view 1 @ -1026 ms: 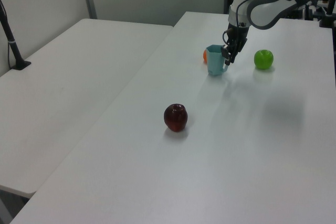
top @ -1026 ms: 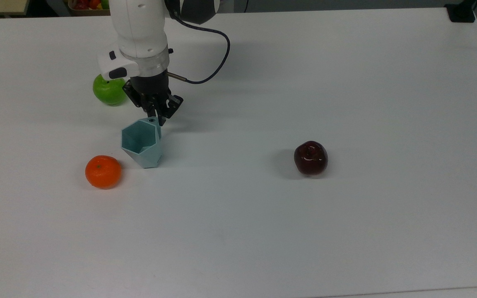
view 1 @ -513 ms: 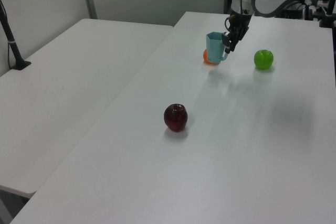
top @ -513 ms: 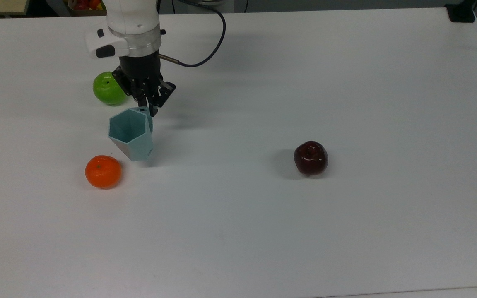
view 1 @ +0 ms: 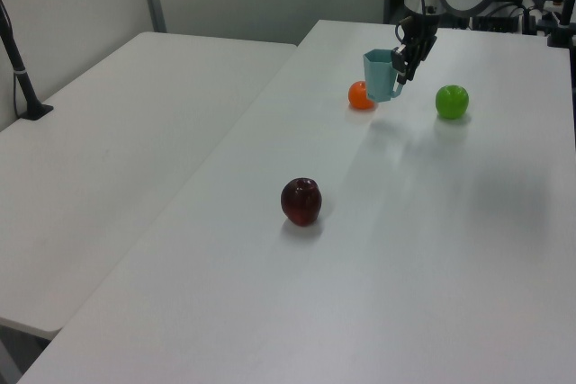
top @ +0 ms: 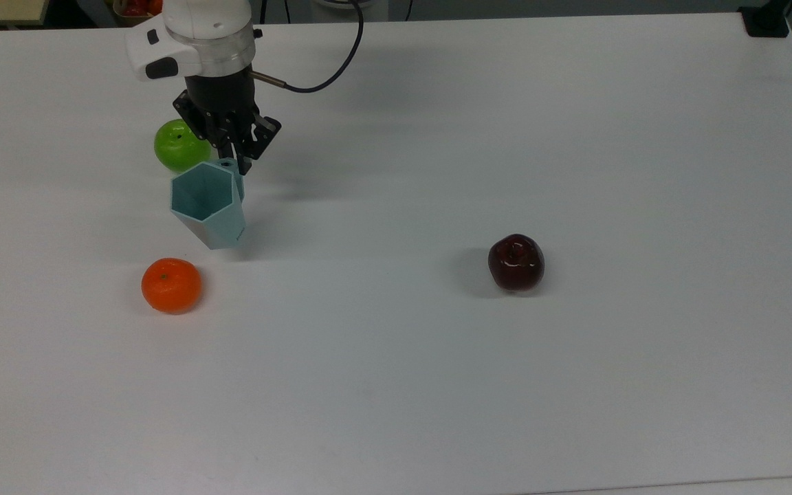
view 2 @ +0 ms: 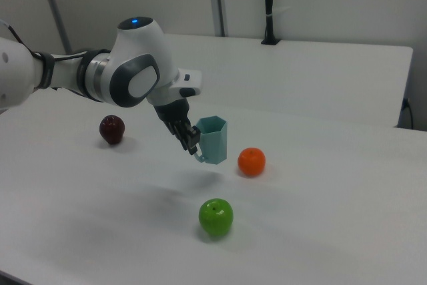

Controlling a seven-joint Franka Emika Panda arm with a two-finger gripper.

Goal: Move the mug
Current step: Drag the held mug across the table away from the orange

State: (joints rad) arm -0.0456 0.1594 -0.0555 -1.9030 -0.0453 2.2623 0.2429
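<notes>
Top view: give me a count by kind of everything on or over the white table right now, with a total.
Pale blue-teal faceted mug, held off the table: 1
Green apple: 1
Dark red apple: 1
Orange mandarin: 1
Total: 4

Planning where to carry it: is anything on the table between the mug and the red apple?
No. In the top view, bare white table runs from the mug to the red apple.
</notes>
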